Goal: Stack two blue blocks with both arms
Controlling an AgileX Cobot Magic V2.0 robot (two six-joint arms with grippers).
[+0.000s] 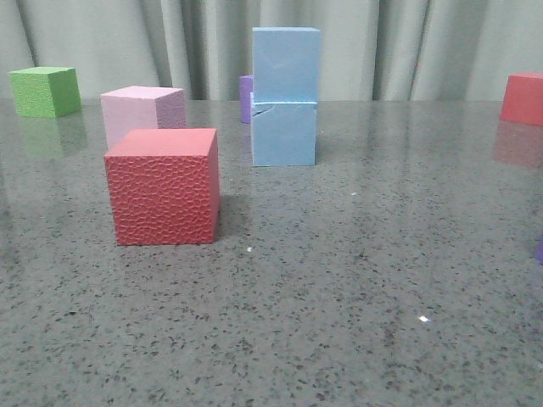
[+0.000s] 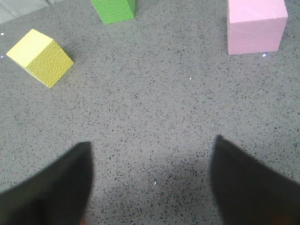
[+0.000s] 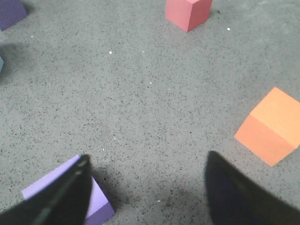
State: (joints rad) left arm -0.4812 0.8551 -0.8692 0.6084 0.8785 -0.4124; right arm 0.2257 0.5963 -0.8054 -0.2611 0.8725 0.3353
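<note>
The stacking looks done: in the front view, upper middle of the frame, the upper blue block [image 1: 286, 64] sits squarely on the lower blue block [image 1: 284, 133], faces nearly flush, and neither arm shows near them. The lower cube has a thin crack just under its top edge; both are matte, smooth pale-blue foam with crisp corners. Little seems left beyond keeping clear of the tower. The left gripper [image 2: 150, 183] hangs spread wide and empty over bare speckled stone-look tabletop [image 2: 154, 108], and the right gripper [image 3: 145, 187] is likewise parted and holding nothing, one finger overlapping a lilac cube [image 3: 96, 199]. In the front view's left middle, a red cube [image 1: 163, 186] shows a pebbled, leathery skin, unlike the smoother pink cube [image 1: 140, 112] behind it.
</note>
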